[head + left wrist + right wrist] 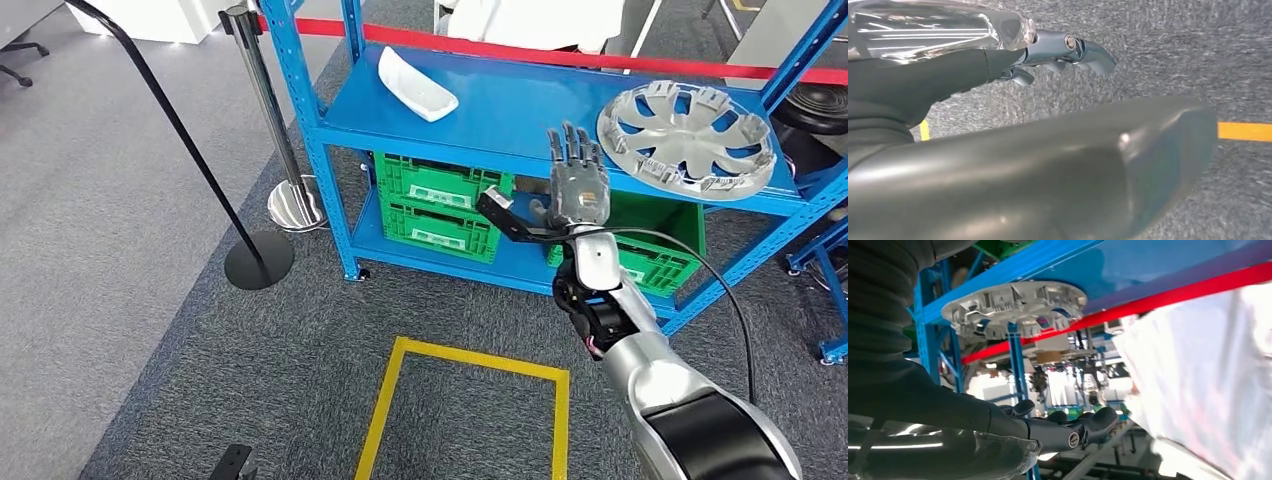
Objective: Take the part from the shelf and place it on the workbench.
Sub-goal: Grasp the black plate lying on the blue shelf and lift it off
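R hand [578,190] is raised in front of the blue shelf [520,110], fingers [575,145] spread apart w/ nothing in them, prob. lined up to reach for a part. Silver wheel cover [688,135] lies flat on the top shelf, just beside the hand on its right; likely the target since it's nearest. White curved part [416,85] sits further left on the same shelf. L hand [1068,50] hangs over carpet, holding nothing; how far its fingers are open, can't tell. Green crates [440,205] sit on the lower shelf.
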{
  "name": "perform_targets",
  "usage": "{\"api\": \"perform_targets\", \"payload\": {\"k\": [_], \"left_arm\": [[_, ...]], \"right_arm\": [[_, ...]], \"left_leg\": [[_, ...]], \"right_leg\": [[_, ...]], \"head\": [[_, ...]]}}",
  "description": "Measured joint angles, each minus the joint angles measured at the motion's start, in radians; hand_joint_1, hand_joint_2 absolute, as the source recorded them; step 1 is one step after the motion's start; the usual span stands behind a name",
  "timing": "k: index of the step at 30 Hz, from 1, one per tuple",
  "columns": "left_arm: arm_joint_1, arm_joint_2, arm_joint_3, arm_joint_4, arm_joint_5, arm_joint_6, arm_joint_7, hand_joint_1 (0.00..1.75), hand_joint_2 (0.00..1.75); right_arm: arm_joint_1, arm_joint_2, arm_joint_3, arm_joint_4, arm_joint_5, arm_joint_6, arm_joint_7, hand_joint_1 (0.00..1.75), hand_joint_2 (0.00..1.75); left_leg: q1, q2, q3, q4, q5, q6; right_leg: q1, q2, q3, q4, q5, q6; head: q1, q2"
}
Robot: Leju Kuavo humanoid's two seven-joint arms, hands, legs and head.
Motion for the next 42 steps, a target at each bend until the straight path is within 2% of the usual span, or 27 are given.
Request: {"api": "perform_targets", "payload": {"k": [2,3,4,6,7,8,10,12,14,16,17,18,21,22,23,24,26,28,31,32,33,34,36,37,39,41,42], "left_arm": [[0.005,0.001,0.0,0.0,0.0,-0.002,0.0,0.0,0.0],[0.007,0.001,0.0,0.0,-0.001,-0.002,0.002,0.0,0.0],[0.009,0.002,0.0,0.0,-0.003,-0.001,0.004,0.0,0.0],[0.012,0.004,0.0,0.001,-0.012,0.004,0.013,0.0,0.0],[0.013,0.005,0.0,0.001,-0.021,0.008,0.021,0.0,0.0],[0.014,0.006,-0.001,0.002,-0.032,0.011,0.029,0.0,0.0],[0.014,0.007,-0.003,0.002,-0.052,0.015,0.041,0.0,0.0],[0.013,0.009,-0.005,0.001,-0.061,0.014,0.043,0.0,0.0],[0.012,0.011,-0.006,0.001,-0.065,0.014,0.043,0.0,0.0],[0.011,0.01,-0.009,0.001,-0.067,0.016,0.043,0.0,0.0],[0.011,0.009,-0.01,0.002,-0.067,0.018,0.042,0.0,0.0],[0.011,0.008,-0.01,0.002,-0.067,0.019,0.042,0.0,0.0],[0.011,0.004,-0.011,0.002,-0.071,0.021,0.041,0.0,0.0],[0.01,0.004,-0.012,0.001,-0.073,0.021,0.04,0.0,0.0],[0.01,0.003,-0.014,0.001,-0.074,0.021,0.04,0.0,0.0],[0.01,0.003,-0.016,0.001,-0.075,0.021,0.041,0.0,0.0],[0.009,0.004,-0.019,0.001,-0.075,0.021,0.042,0.0,0.0],[0.005,0.004,-0.02,0.001,-0.075,0.021,0.043,0.0,0.0],[0.005,0.002,-0.02,0.001,-0.075,0.02,0.043,0.0,0.0],[0.006,0.001,-0.02,0.001,-0.075,0.02,0.043,0.0,0.0],[0.007,0.0,-0.02,0.001,-0.075,0.02,0.043,0.0,0.0],[0.007,0.0,-0.02,0.001,-0.075,0.02,0.043,0.0,0.0],[0.007,0.001,-0.02,0.001,-0.075,0.02,0.043,0.0,0.0],[0.006,0.001,-0.02,0.001,-0.075,0.02,0.043,0.0,0.0],[0.006,0.001,-0.021,0.001,-0.075,0.02,0.043,0.0,0.0],[0.005,-0.001,-0.022,0.0,-0.076,0.02,0.042,0.0,0.0],[0.004,-0.002,-0.022,0.0,-0.077,0.02,0.042,0.0,0.0]], "right_arm": [[0.016,-0.03,-0.023,0.004,-0.012,0.002,0.011,0.0,1.75],[0.027,-0.046,-0.034,0.006,-0.016,0.002,0.018,0.0,1.75],[0.038,-0.061,-0.047,0.008,-0.02,0.002,0.025,0.0,1.75],[0.066,-0.091,-0.072,0.013,-0.032,0.002,0.037,0.0,1.75],[0.084,-0.108,-0.087,0.015,-0.044,0.002,0.043,0.0,1.75],[0.104,-0.129,-0.103,0.017,-0.061,0.002,0.047,0.0,1.75],[0.148,-0.178,-0.144,0.02,-0.103,0.0,0.044,0.0,1.75],[0.185,-0.221,-0.192,0.022,-0.129,-0.002,0.027,0.0,0.87],[0.21,-0.247,-0.232,0.026,-0.139,0.004,0.017,0.0,0.0],[0.23,-0.258,-0.256,0.03,-0.141,0.015,0.015,0.0,0.0],[0.24,-0.26,-0.264,0.031,-0.141,0.019,0.017,0.0,0.0],[0.248,-0.262,-0.272,0.033,-0.142,0.022,0.021,0.0,0.0],[0.257,-0.271,-0.298,0.037,-0.152,0.031,0.034,0.0,0.0],[0.258,-0.273,-0.308,0.037,-0.156,0.034,0.036,0.0,0.0],[0.261,-0.275,-0.318,0.038,-0.158,0.035,0.036,0.0,0.0],[0.265,-0.277,-0.327,0.038,-0.16,0.035,0.035,0.0,0.0],[0.273,-0.283,-0.34,0.038,-0.16,0.036,0.032,0.0,0.0],[0.274,-0.288,-0.352,0.038,-0.16,0.035,0.028,0.0,0.0],[0.28,-0.292,-0.366,0.038,-0.157,0.034,0.017,0.0,0.0],[0.283,-0.292,-0.369,0.038,-0.156,0.034,0.015,0.0,0.0],[0.287,-0.293,-0.372,0.038,-0.156,0.034,0.014,0.0,0.0],[0.289,-0.294,-0.375,0.038,-0.156,0.034,0.013,0.0,0.0],[0.29,-0.296,-0.378,0.037,-0.155,0.033,0.012,0.0,0.0],[0.29,-0.296,-0.38,0.037,-0.154,0.033,0.012,0.0,0.0],[0.292,-0.296,-0.382,0.037,-0.15,0.033,0.01,0.0,0.0],[0.299,-0.299,-0.385,0.037,-0.146,0.032,0.007,0.0,0.0],[0.302,-0.304,-0.386,0.037,-0.144,0.032,0.005,0.0,0.0]], "left_leg": [[0.006,0.001,-0.071,0.042,-0.035,-0.006],[0.007,0.001,-0.084,0.018,-0.025,-0.007],[0.007,0.001,-0.086,-0.032,0.013,-0.007],[0.006,0.0,-0.076,-0.154,0.144,-0.002],[0.005,-0.001,-0.069,-0.193,0.194,0.003],[0.004,-0.003,-0.065,-0.214,0.221,0.009],[0.003,-0.006,-0.051,-0.22,0.217,0.023],[0.007,-0.009,-0.032,-0.231,0.211,0.034],[0.011,-0.008,-0.016,-0.239,0.201,0.043],[0.011,-0.006,-0.005,-0.24,0.187,0.046],[0.011,-0.004,0.003,-0.24,0.179,0.046],[0.011,-0.002,0.013,-0.239,0.171,0.046],[0.01,0.006,0.046,-0.236,0.143,0.035],[0.008,0.008,0.052,-0.235,0.135,0.03],[0.005,0.012,0.055,-0.233,0.129,0.023],[0.004,0.016,0.057,-0.232,0.125,0.018],[0.003,0.024,0.059,-0.228,0.115,0.008],[0.006,0.023,0.037,-0.18,0.087,-0.003],[0.01,0.017,-0.068,0.007,0.009,-0.011],[0.01,0.016,-0.097,0.046,0.001,-0.011],[0.01,0.014,-0.107,0.048,0.012,-0.008],[0.009,0.01,-0.097,0.01,0.042,-0.003],[0.004,-0.014,-0.04,-0.128,0.118,0.016],[0.001,-0.028,-0.015,-0.185,0.14,0.023],[-0.006,-0.043,0.01,-0.23,0.151,0.033],[-0.006,-0.031,0.021,-0.238,0.161,0.038],[-0.004,-0.023,0.025,-0.243,0.166,0.042]], "right_leg": [[-0.005,0.0,0.024,0.0,-0.024,0.005],[-0.007,0.0,0.04,0.0,-0.038,0.007],[-0.009,-0.001,0.058,0.0,-0.053,0.011],[-0.011,0.001,0.089,-0.002,-0.081,0.019],[-0.011,0.003,0.099,-0.005,-0.092,0.026],[-0.011,0.003,0.108,-0.008,-0.1,0.033],[-0.011,0.001,0.118,-0.01,-0.102,0.046],[-0.012,-0.005,0.093,0.039,-0.094,0.056],[-0.013,-0.011,0.015,0.154,-0.111,0.063],[-0.016,-0.012,-0.071,0.254,-0.162,0.071],[-0.017,-0.013,-0.098,0.268,-0.175,0.074],[-0.019,-0.014,-0.107,0.251,-0.162,0.076],[-0.024,-0.045,-0.06,0.062,-0.02,0.079],[-0.023,-0.06,-0.047,0.016,0.008,0.075],[-0.021,-0.068,-0.041,-0.006,0.02,0.069],[-0.019,-0.068,-0.042,-0.006,0.016,0.061],[-0.022,-0.054,-0.036,-0.004,0.023,0.05],[-0.026,-0.039,-0.029,-0.005,0.021,0.043],[-0.025,-0.015,-0.025,-0.005,0.017,0.036],[-0.024,-0.006,-0.025,-0.005,0.016,0.034],[-0.021,0.002,-0.024,-0.005,0.015,0.033],[-0.019,0.011,-0.022,-0.005,0.014,0.033],[-0.016,0.029,-0.018,-0.005,0.014,0.033],[-0.016,0.037,-0.018,-0.006,0.013,0.034],[-0.018,0.052,-0.019,-0.007,0.013,0.04],[-0.019,0.06,-0.022,-0.007,0.013,0.05],[-0.018,0.049,-0.026,0.002,0.005,0.055]], "head": [[0.0,0.0],[0.0,0.0],[0.0,0.0],[-0.001,0.0],[-0.002,0.0],[-0.003,0.0],[-0.004,0.0],[-0.002,0.0],[-0.001,0.0],[0.001,0.0],[0.001,0.0],[0.001,0.0],[0.003,0.0],[0.004,0.0],[0.004,0.0],[0.004,0.0],[0.002,0.0],[0.0,0.0],[-0.001,0.0],[-0.002,0.0],[-0.001,0.0],[-0.002,0.0],[-0.001,0.0],[0.0,0.0],[0.0,0.0],[-0.001,0.0],[0.0,0.0]]}}
